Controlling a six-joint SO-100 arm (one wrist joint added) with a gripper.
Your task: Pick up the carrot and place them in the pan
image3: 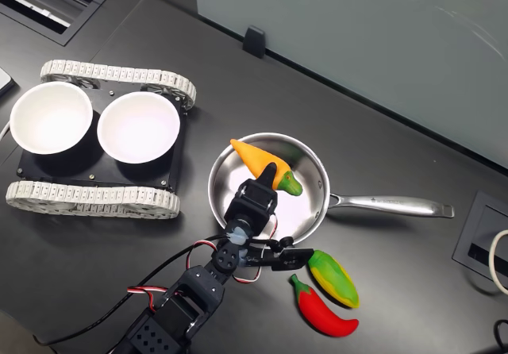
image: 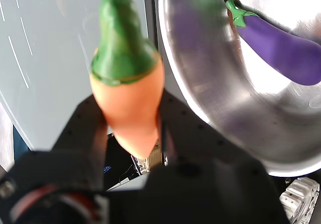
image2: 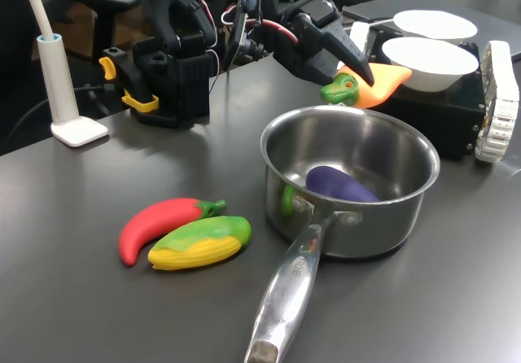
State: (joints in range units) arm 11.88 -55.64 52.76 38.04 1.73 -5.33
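1. Nearest in the first exterior view lie a red toy chili pepper (image2: 159,224) and a yellow-and-green toy corn cob (image2: 201,242), touching each other on the dark grey table (image2: 98,298), to the first exterior view's left of the pan. Neither is part of the job.
2. Next comes the shiny, deep stainless steel saucepan (image2: 403,204), its long steel handle (image2: 286,295) pointing toward the camera. A purple toy eggplant (image2: 340,185) already lies inside.
3. Beyond it, the black gripper (image2: 360,76) is clamped on the plump orange toy carrot (image2: 376,84) with its green stem end, held clear of the table above the pan's far rim.
4. In the second exterior view the carrot (image3: 262,163) is held up over the pan.
5. To do this step well, I judge the arm should carry the carrot further over the pan's middle, lower it, then part the jaws, dropping it beside the eggplant.
6. Farthest back stand two white bowls (image2: 431,62) on a black tracked base (image2: 444,115).
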